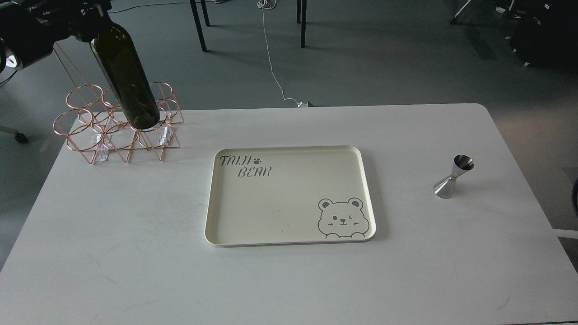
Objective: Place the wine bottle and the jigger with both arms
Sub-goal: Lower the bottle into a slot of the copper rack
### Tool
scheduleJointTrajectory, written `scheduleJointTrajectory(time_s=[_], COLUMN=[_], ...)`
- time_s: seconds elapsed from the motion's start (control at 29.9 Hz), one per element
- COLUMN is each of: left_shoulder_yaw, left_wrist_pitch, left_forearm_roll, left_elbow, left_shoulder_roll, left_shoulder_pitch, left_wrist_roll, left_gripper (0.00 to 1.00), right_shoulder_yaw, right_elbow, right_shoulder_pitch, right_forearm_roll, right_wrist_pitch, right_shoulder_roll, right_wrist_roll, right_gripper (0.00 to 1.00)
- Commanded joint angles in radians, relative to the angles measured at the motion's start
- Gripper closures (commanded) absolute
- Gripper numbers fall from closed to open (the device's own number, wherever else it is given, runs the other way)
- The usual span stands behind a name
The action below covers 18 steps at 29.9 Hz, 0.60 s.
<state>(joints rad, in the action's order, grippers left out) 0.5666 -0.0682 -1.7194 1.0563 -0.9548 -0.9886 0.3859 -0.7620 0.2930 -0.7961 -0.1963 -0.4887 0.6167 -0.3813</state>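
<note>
**White table, bottle at left gripper, jigger standing alone**

White table point(135, 253) fills the head view, with grey floor and dark chair legs beyond its far edge.

1. Wine bottle point(126, 81): located directly below the left gripper point(88, 20), at the far left corner of the table. Its upper end disappears into the dark mass of the gripper near the top edge of the view; the neck is hidden there. The body hangs tilted, long axis running from upper left down to lower right, base pointing toward the table. The base sits at or inside one ring of a copper wire rack point(119, 128); contact with the rack cannot be confirmed.

2. Left gripper: seen dark and partly cut off by the frame edge. Its two fingers cannot be told apart, so the amount of spread cannot be determined. It is at the bottle's upper end.

3. Jigger point(453, 176): well apart from the left gripper, on the opposite, right side of the table. It stands upright on the larger cone, axis vertical, open cup facing up. Nothing touches it.

4. Cream tray point(289, 237): lies between bottle and jigger, marked "TAIJI BEAR" with a bear drawing in the near right corner.

5. Right gripper: outside the view.
</note>
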Motion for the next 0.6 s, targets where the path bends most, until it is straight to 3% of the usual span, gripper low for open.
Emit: scheduleJointTrajectory(time_s=[0.0,0.57], left_shoulder_yaw=[0.001,-0.077], left_wrist_pitch=[0.001,0.008], left_forearm_roll=[0.000,0.006], left_elbow=[0.001,0.001], left_shoulder_roll=[-0.001,0.027], left_shoulder_pitch=[0.002,0.016], left_wrist_roll=[0.004,0.007], left_gripper=[0.88,0.86], right_shoulder_yaw=[0.000,0.000], right_elbow=[0.000,0.000], right_shoulder_pitch=[0.000,0.001], right_forearm_roll=[0.000,0.000], right_wrist_pitch=[0.000,0.000], right_shoulder_roll=[0.000,0.000], right_wrist_roll=[0.001,-0.001], right_gripper=[0.01,0.01])
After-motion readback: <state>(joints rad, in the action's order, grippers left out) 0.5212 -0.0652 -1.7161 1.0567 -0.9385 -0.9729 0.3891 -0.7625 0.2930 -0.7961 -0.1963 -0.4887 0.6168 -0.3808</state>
